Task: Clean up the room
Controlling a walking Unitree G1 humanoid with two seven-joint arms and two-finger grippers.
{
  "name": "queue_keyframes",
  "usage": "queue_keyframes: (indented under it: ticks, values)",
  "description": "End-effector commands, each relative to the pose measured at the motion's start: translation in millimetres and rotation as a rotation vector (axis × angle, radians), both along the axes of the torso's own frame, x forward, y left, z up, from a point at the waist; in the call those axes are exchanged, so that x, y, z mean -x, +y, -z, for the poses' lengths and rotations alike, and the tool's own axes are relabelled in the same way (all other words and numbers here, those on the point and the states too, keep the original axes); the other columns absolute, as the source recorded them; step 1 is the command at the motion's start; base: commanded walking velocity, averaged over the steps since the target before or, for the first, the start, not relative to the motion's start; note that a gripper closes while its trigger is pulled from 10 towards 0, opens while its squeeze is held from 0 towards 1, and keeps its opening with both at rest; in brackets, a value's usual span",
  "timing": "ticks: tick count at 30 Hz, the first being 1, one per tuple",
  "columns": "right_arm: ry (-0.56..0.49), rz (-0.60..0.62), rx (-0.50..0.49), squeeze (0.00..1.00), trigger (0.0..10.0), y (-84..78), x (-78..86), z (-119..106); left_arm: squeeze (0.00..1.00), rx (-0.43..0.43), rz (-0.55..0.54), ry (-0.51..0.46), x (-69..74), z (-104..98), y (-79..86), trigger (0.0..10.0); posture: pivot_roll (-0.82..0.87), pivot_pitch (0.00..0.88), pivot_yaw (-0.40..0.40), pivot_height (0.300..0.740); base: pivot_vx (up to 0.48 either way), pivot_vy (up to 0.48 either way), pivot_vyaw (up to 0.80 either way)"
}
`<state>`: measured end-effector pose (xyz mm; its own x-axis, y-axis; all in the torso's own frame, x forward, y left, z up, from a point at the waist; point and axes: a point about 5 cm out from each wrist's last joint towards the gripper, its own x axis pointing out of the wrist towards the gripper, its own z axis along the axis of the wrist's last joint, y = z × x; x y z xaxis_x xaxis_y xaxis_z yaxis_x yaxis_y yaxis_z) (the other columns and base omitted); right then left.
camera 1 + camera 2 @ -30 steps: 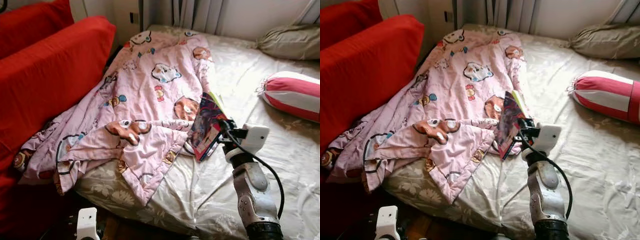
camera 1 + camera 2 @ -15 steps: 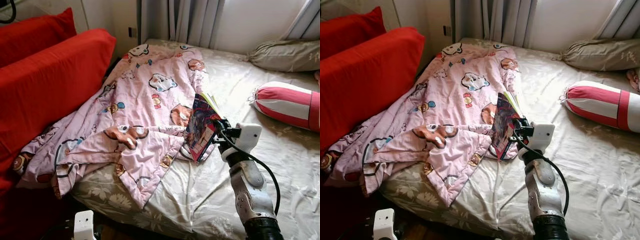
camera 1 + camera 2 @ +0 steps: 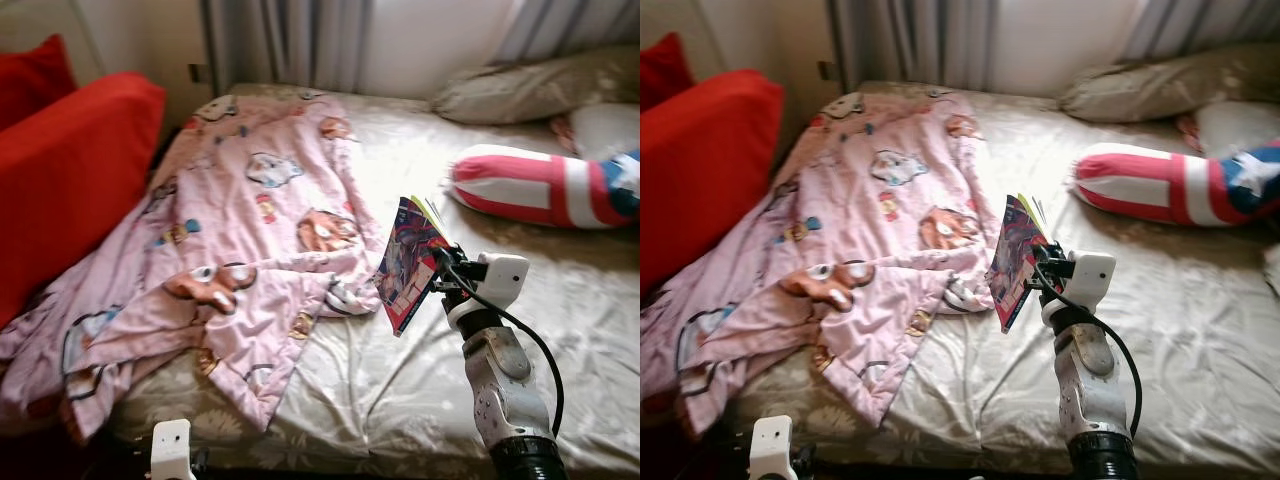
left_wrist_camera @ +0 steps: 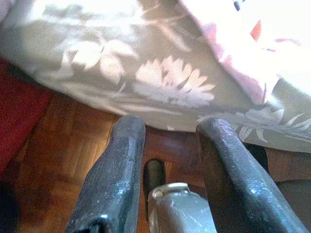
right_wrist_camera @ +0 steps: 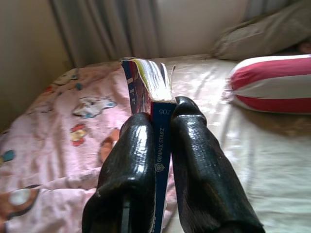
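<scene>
A thin colourful book (image 3: 408,264) is held upright above the bed, edge toward me, with my right gripper (image 3: 437,268) shut on its right-hand edge. The right wrist view shows both black fingers (image 5: 138,160) pinching the book's blue spine (image 5: 161,145). A crumpled pink cartoon blanket (image 3: 245,230) lies spread over the left half of the bed (image 3: 420,370), just left of the book. My left gripper (image 4: 167,160) hangs low at the bed's near edge above the wooden floor, open with nothing between its fingers.
A red sofa cushion (image 3: 70,170) stands against the bed's left side. A red-and-white striped bolster (image 3: 530,187) and a beige pillow (image 3: 530,90) lie at the head of the bed. Grey curtains (image 3: 290,45) hang behind. Floral sheet lies bare on the right.
The camera has turned right, so the sofa slid left and more of the bolster shows. My right gripper still holds the book upright, lifted slightly off the blanket's edge.
</scene>
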<state>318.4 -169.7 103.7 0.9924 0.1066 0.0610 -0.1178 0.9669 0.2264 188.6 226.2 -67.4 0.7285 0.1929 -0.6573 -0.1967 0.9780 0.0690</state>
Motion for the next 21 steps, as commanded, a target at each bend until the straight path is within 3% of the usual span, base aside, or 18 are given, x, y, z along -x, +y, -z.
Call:
queue_keyframes:
  ticks: [1, 3, 14, 21]
  values:
    - [-0.054, 0.023, -0.006, 0.00, 10.0, -4.9, -2.1, -9.6, 0.00, -0.007, 0.012, 0.028, 5.9, 3.9, -1.7, 10.0, 0.05, 0.101, -0.077, 0.740, 0.000, -0.240, -0.75]
    - [-0.057, 0.033, -0.008, 0.00, 10.0, -5.6, -2.1, -9.4, 0.00, -0.007, 0.013, 0.027, 5.8, 3.8, -1.9, 10.0, 0.05, 0.102, -0.076, 0.740, 0.000, -0.240, -0.75]
    - [-0.064, 0.047, -0.037, 0.00, 10.0, -4.5, -2.4, -8.1, 0.00, -0.012, 0.022, 0.021, 7.6, 4.0, -1.5, 10.0, 0.07, 0.107, -0.074, 0.740, 0.000, -0.242, 0.00]
    - [-0.054, 0.048, -0.045, 0.00, 10.0, -3.1, -1.7, -4.9, 0.00, -0.017, 0.023, 0.021, 9.3, 4.4, -0.7, 10.0, 0.07, 0.127, -0.075, 0.740, 0.000, -0.243, -0.69]
